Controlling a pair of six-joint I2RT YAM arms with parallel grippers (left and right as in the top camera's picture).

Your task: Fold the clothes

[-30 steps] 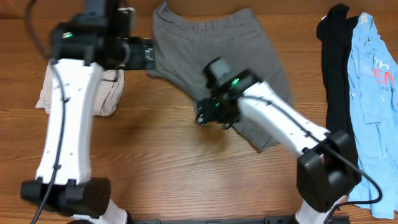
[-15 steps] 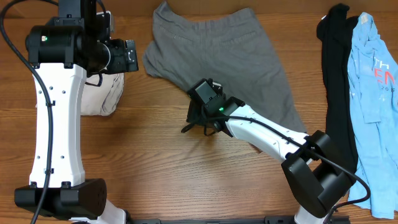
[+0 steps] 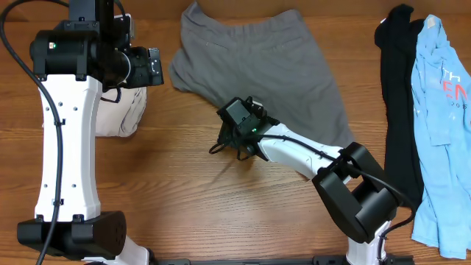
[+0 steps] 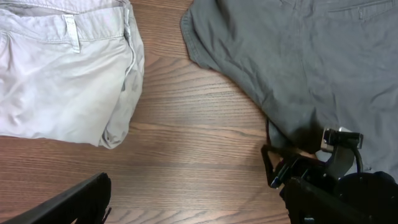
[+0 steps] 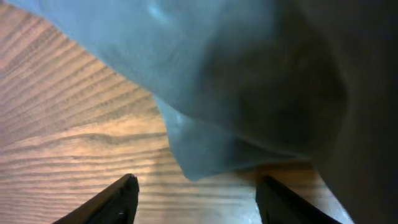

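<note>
Across the wooden table's [image 3: 184, 199] far middle, the plain mid-grey soft cloth shorts [image 3: 257, 62] lay unfolded, all folding seemingly left, the right gripper [image 5: 196, 186] spread at their near corner, the left gripper [image 4: 194, 199] spread and empty.

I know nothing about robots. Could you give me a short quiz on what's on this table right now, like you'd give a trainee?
1. True or false: the right hand is shut on the grey shorts.
2. Fill in: in the overhead view, the beige trousers lie to the ____ of the grey shorts.
3. Which garment lies farthest right in that view? A. beige trousers B. black garment C. light-blue shirt

Key
1. False: its fingers are apart, with a corner of the shorts by their tips.
2. left
3. C
</note>
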